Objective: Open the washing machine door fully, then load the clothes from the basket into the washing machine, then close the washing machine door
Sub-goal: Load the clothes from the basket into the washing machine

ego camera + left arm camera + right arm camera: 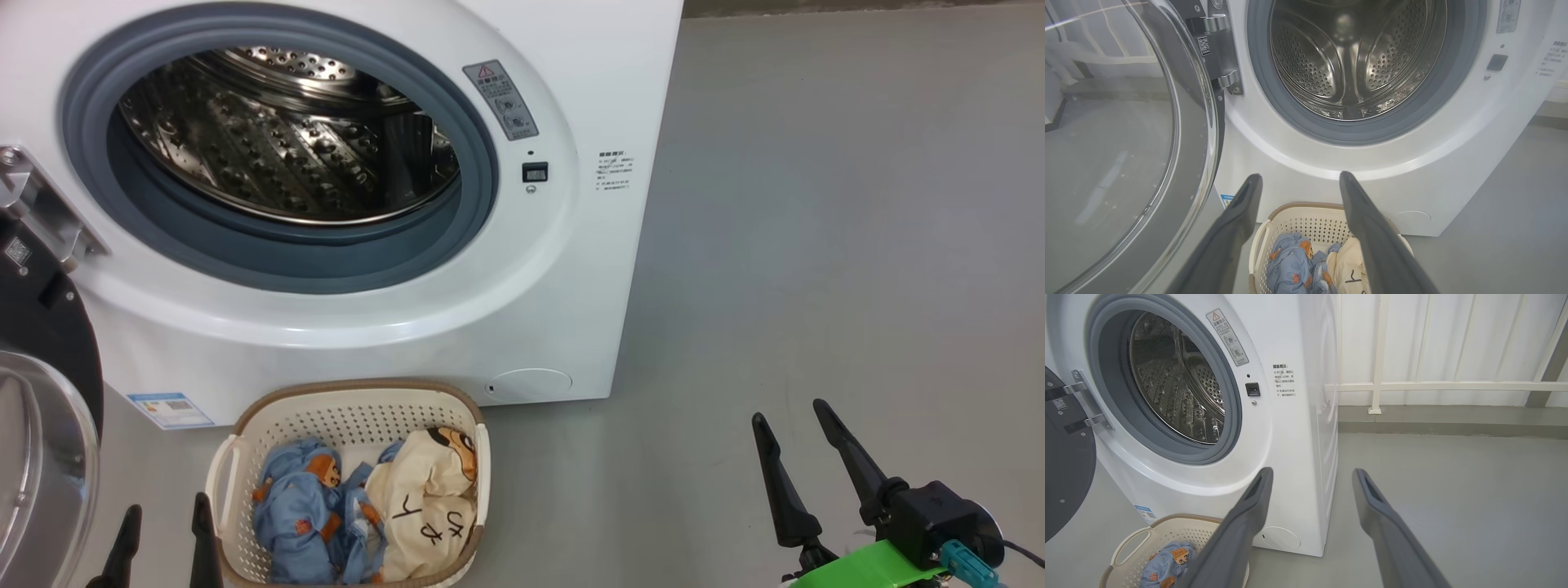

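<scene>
At the far left the washing machine door [47, 343] stands swung out on its metal hinge [45, 212], its black rim and clear glass bowl turned away from the opening. Just right of it, the left end effector [165, 505] sits low beside the basket [351, 398], fingers spread wide with nothing between them. The basket rests on the grey floor [816, 204] right in front of the washing machine [522, 310], below the mouth. Both clothes lie inside it: the light-blue garment [294, 506] on the left, the cream garment [424, 490] touching it on the right. Above, the grey gasket [269, 253] rings the bare steel drum [286, 139]. Well apart to the right, over open floor, the right end effector [789, 412] is also spread open and empty.
</scene>
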Robot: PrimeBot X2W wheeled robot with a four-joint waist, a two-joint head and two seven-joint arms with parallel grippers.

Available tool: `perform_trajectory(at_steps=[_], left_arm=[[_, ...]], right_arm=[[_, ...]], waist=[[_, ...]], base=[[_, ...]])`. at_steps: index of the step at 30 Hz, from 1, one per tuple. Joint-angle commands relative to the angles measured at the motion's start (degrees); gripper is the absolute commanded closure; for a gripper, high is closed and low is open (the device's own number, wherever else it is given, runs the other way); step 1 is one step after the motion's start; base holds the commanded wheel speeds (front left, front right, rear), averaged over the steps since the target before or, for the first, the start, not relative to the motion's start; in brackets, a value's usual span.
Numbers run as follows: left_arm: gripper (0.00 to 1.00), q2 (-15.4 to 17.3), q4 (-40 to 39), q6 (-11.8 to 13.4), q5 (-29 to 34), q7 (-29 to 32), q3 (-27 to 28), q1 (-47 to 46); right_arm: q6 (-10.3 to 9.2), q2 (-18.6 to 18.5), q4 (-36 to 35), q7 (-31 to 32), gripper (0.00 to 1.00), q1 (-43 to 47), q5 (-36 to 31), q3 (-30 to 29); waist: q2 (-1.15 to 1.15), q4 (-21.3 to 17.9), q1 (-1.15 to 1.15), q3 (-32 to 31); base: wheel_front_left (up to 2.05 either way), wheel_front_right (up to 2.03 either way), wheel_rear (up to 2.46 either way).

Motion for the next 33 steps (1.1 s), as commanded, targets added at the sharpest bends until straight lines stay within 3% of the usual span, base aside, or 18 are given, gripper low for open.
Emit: perform_trajectory(at_steps=[1, 22, 33], left_arm=[[0.00, 0.6, -1.1, -0.2, 0.4, -0.8, 1.7, -2.6], [0.00, 0.4, -2.1, -1.6, 1.1, -0.8, 1.5, -3.5], [0.00, 0.3, -0.5, -2.4, 0.8, -0.8, 1.3, -6.2]], right_arm=[[0.08, -0.1, -1.3, -0.7, 0.00, -1.3, 0.0, 1.5], [0.08, -0.1, -1.8, -0.7, 0.00, -1.9, -0.2, 1.3], [0.08, -0.1, -2.3, -0.7, 0.00, -2.7, -0.3, 0.9]], waist=[[0.00, 0.1, 0.00, 0.2], [0.00, 0.1, 0.00, 2.6], [0.00, 0.4, 0.00, 6.9]], base=[[0.00, 0.00, 0.00], [0.00, 0.00, 0.00], [0.00, 0.00, 0.00]])
